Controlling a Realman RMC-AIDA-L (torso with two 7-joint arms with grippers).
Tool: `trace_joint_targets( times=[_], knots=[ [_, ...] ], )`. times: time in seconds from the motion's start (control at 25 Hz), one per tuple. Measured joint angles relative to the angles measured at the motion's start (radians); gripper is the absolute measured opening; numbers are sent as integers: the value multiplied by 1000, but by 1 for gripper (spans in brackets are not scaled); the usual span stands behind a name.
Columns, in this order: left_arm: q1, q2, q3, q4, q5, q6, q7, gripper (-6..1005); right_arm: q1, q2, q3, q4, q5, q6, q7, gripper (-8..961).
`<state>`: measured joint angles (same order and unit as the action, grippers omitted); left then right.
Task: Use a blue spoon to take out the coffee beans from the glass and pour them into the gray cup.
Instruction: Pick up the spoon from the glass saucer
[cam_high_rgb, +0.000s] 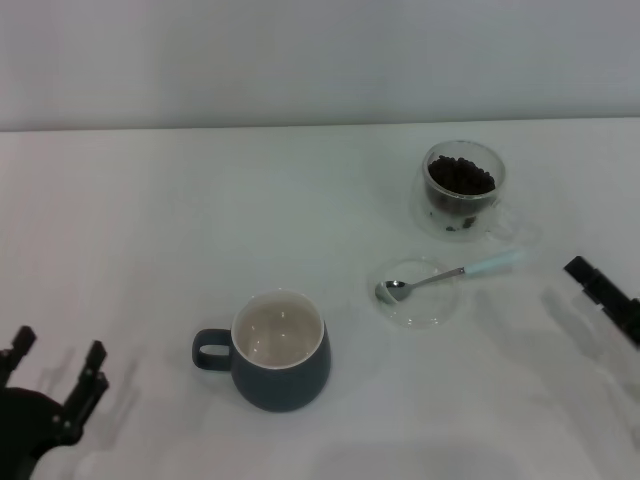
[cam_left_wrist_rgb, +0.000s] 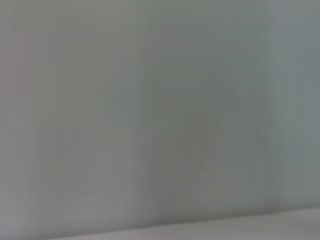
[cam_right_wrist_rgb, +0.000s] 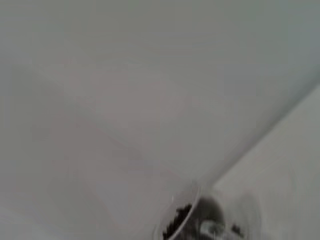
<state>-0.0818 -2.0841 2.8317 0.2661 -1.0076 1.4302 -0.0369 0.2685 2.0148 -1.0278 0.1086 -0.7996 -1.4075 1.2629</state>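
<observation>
The blue spoon (cam_high_rgb: 440, 275) lies with its metal bowl on a flat clear saucer (cam_high_rgb: 425, 318) and its pale handle pointing right. Behind it stands the glass (cam_high_rgb: 462, 205), filled with coffee beans (cam_high_rgb: 460, 175). The gray cup (cam_high_rgb: 278, 352) stands nearer the front, empty, with its handle to the left. My right gripper (cam_high_rgb: 603, 292) hovers at the right edge, right of the spoon's handle and apart from it. My left gripper (cam_high_rgb: 57, 352) sits open and empty at the front left corner. The right wrist view catches the glass (cam_right_wrist_rgb: 200, 220) and coffee beans (cam_right_wrist_rgb: 177, 220) at its edge.
Everything rests on a white table (cam_high_rgb: 150, 230) that ends at a pale wall at the back. The left wrist view shows only a blank pale surface.
</observation>
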Motion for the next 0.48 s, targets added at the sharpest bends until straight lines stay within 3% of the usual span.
trace_joint_targets(
  times=[0.48],
  knots=[
    [-33,2,0,-10,-35,13,-3,786,71,13,12,16,-41,68,-28,870]
  ],
)
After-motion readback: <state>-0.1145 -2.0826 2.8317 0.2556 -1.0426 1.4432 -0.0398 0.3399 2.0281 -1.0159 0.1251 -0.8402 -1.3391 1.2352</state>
